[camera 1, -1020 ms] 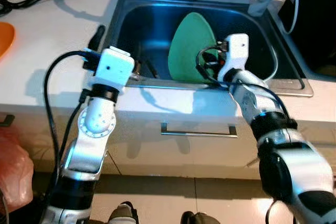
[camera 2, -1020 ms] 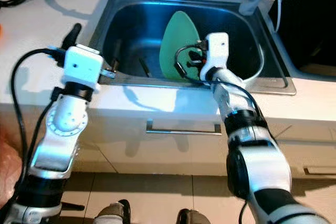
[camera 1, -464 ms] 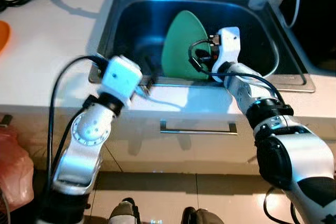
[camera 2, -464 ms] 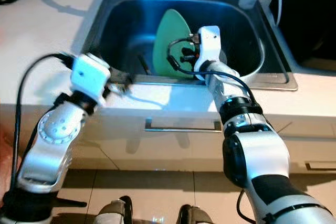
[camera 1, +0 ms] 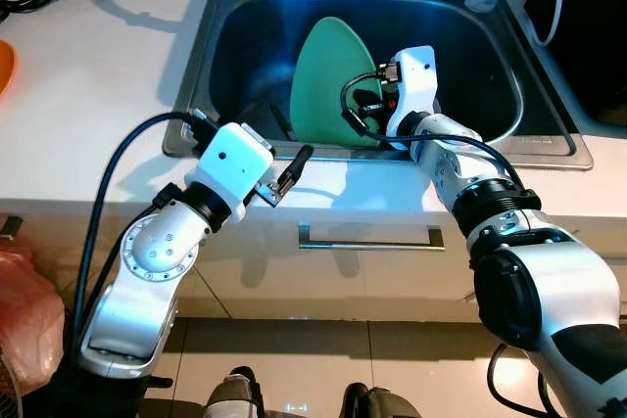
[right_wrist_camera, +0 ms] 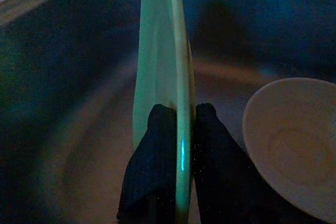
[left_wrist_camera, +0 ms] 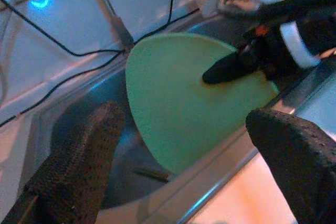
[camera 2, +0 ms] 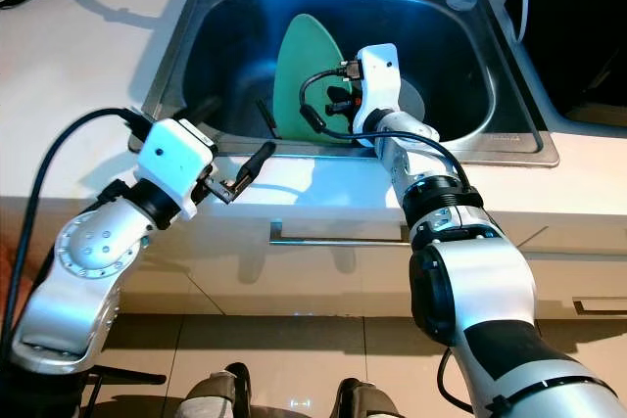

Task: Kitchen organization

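steel sink [camera 1: 245,7] — white countertop [camera 1: 88,95]

Your right gripper [right_wrist_camera: 176,129] is clamped on the green plate [camera 1: 328,75], standing on edge in the sink [camera 1: 211,66]. A white dish [right_wrist_camera: 289,140] lies just beside its fingers. The basin beyond the plate's far face holds a thin, dark utensil. Your left gripper [camera 1: 284,175], fingers spread, hangs over the front rim, plate straight ahead.
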`<state>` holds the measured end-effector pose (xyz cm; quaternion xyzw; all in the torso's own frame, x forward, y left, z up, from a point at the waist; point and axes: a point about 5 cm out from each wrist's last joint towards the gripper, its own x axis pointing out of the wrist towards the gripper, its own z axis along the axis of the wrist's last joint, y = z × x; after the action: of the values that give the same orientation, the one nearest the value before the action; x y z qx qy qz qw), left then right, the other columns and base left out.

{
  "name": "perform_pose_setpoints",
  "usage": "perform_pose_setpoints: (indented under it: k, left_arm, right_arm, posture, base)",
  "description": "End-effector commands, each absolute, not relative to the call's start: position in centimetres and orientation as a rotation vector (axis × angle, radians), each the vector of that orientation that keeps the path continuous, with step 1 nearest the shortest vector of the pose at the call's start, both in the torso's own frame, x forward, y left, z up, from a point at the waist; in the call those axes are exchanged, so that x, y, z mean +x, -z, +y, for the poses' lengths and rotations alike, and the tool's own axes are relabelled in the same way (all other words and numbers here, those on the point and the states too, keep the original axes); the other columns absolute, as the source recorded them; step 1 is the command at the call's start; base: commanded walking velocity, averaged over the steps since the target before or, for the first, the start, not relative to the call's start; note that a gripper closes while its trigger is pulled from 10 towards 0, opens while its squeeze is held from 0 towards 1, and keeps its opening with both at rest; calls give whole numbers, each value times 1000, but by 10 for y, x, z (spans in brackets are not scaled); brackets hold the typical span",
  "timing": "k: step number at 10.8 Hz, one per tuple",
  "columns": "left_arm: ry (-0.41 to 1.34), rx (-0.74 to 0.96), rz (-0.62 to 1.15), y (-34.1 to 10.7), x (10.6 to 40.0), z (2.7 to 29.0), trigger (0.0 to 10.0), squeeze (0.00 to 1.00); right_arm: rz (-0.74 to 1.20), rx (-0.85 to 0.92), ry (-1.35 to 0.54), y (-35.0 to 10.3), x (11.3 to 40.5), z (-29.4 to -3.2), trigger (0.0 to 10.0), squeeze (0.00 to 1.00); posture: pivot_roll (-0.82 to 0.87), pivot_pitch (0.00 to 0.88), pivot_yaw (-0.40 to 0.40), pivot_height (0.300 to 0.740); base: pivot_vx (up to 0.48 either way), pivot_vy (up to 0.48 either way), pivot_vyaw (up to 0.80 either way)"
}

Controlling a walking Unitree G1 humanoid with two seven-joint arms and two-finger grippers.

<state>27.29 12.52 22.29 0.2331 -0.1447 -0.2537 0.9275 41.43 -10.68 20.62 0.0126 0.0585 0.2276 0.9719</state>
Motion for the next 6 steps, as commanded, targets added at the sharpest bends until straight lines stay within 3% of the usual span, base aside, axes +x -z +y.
perform_pose_setpoints:
  k: [1,2,3,6]
  left_arm:
    - [556,461,-275,-221,268,122,10000,1000]
    - [561,459,-269,-221,267,122,10000,1000]
    - [563,455,-262,-221,267,124,10000,1000]
    - [569,463,-250,-221,267,125,10000,1000]
  right_arm:
    - [236,0,-474,-177,407,-105,10000,0]
    - [242,-1,-474,-177,407,-106,10000,318]
    - [244,-26,-474,-177,408,-106,10000,1000]
    - [241,-32,-479,-178,408,-104,10000,1000]
  posture:
    - [177,244,-22,740]
    - [183,245,-21,740]
    - [186,245,-21,740]
    - [192,240,-22,740]
  base:
    - [0,0,0]
    - [0,0,0]
    - [0,0,0]
    - [0,0,0]
